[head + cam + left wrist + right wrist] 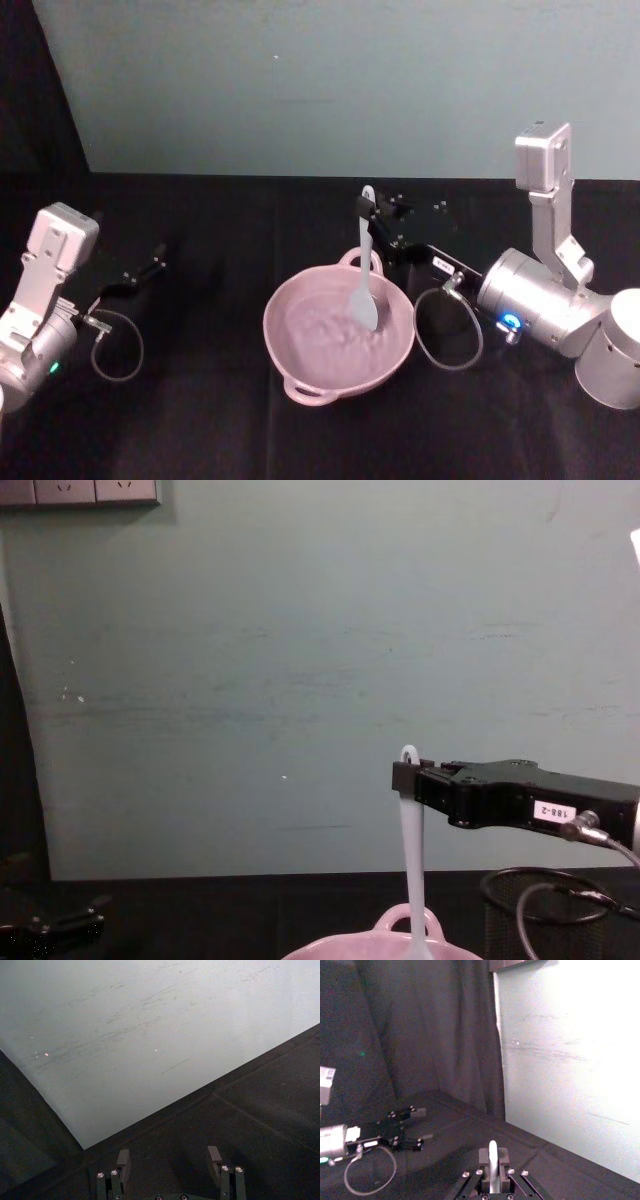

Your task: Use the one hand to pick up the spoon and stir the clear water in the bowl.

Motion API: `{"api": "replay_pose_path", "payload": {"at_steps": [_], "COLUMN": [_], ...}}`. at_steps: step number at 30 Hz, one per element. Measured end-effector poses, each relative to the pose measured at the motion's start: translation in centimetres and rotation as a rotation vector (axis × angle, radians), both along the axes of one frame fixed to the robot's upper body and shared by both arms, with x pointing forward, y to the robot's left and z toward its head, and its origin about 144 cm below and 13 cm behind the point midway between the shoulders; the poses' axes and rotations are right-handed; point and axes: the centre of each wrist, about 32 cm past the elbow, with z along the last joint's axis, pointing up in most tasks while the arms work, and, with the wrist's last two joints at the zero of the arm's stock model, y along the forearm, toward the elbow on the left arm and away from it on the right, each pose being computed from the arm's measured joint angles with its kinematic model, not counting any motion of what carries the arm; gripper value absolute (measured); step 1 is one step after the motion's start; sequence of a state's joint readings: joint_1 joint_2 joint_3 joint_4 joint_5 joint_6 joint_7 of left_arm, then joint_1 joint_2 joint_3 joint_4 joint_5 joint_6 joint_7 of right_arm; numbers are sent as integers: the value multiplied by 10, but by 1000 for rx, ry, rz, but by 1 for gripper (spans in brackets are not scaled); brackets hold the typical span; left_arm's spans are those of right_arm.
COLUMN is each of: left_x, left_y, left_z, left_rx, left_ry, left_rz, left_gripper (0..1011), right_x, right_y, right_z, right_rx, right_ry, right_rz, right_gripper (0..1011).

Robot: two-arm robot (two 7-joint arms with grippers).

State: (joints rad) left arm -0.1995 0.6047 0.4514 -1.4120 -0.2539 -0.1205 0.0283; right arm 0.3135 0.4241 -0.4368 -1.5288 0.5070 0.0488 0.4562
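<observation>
The pale pink bowl (pixel 272 325) sits mid-table holding clear water. The slim white spoon (pixel 365 255) stands nearly upright, its flat head dipped into the water on the bowl's far right side. My right gripper (pixel 373 212) reaches in from the right and is shut on the spoon's handle just below its loop end. From the chest, that gripper (pixel 405 777) holds the spoon (pixel 411 850) above the bowl's arched handle (pixel 405 920). The right wrist view shows the spoon handle (pixel 492 1155) pinched between the fingers. My left gripper (pixel 150 265) rests at the far left, open (pixel 169 1160) and empty.
Black cloth covers the table, and a pale green wall (pixel 330 80) stands behind it. A dark mesh cup (pixel 505 930) sits under the right arm's looped grey cable (pixel 448 330). Open table lies between the left gripper and the bowl.
</observation>
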Motion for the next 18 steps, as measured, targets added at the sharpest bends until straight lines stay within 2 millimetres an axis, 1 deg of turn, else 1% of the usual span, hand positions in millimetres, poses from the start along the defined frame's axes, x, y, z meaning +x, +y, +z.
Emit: {"api": "replay_pose_path", "payload": {"at_steps": [3, 5, 8, 9, 11, 12, 14, 15, 18], "left_x": [0, 0, 0, 0, 0, 0, 0, 0, 0], "left_y": [0, 0, 0, 0, 0, 0, 0, 0, 0], "left_z": [0, 0, 0, 0, 0, 0, 0, 0, 0], "left_rx": [0, 0, 0, 0, 0, 0, 0, 0, 0], "left_ry": [0, 0, 0, 0, 0, 0, 0, 0, 0], "left_rz": [0, 0, 0, 0, 0, 0, 0, 0, 0], "left_gripper": [1005, 1005, 1005, 1005, 1005, 1005, 1005, 1005, 1005], "right_x": [-5, -11, -15, -17, -19, -19, -20, -20, -20], "right_y": [2, 9, 16, 22, 30, 30, 39, 39, 48], "right_z": [2, 4, 5, 5, 4, 4, 3, 3, 1], "right_rx": [-18, -40, -47, -46, -36, -36, -18, -18, 8], "right_ry": [-4, -8, -8, -9, -7, -7, -5, -5, -3], "right_rz": [11, 37, 61, 79, 106, 106, 136, 136, 160], "right_gripper": [110, 110, 110, 110, 110, 110, 110, 110, 110]}}
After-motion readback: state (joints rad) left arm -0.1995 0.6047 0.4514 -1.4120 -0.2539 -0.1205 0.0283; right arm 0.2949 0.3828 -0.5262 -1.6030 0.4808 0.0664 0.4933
